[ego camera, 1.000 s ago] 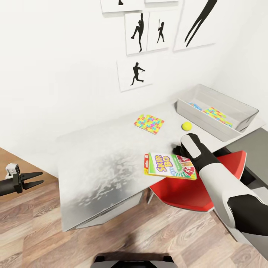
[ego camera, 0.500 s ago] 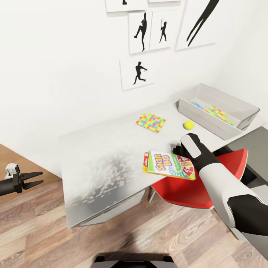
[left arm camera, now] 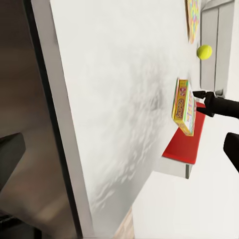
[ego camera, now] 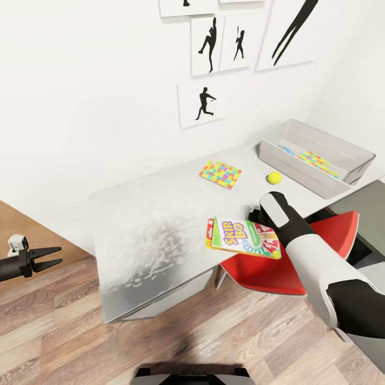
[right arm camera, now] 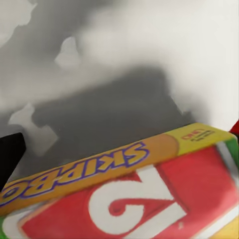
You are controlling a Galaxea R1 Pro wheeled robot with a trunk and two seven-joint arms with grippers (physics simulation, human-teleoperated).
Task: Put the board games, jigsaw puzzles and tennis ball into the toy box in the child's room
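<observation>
Head view: right claw [ego camera: 255, 220] is clamping the Skip-Bo box [ego camera: 243, 238] by its far edge, holding it flat in the air right over the bench's [ego camera: 155, 214] near edge, w/ the red chair [ego camera: 299, 256] sitting under it. Tennis ball [ego camera: 274, 177] is lying on the bench near the toy box [ego camera: 315, 156], apart from it. One jigsaw puzzle [ego camera: 220, 175] is lying flat towards the wall side, another mosaic square [ego camera: 316, 161] is already sitting inside the toy box. Lots of bare bench top btwn the held box and the bin. Left claw [ego camera: 45, 257] is hanging out over the wood floor [ego camera: 80, 326], well off the bench's left edge, fingers apart, holding nothing.

Left wrist view: looking along the bench edge, Skip-Bo box [left arm camera: 183, 106] is showing edge-on w/ the right claw [left arm camera: 199, 102] gripping it, ball [left arm camera: 204, 52] further along.

Right wrist view: Skip-Bo box [right arm camera: 124, 199] up close, its shadow falling on the bench [right arm camera: 149, 50] below.
</observation>
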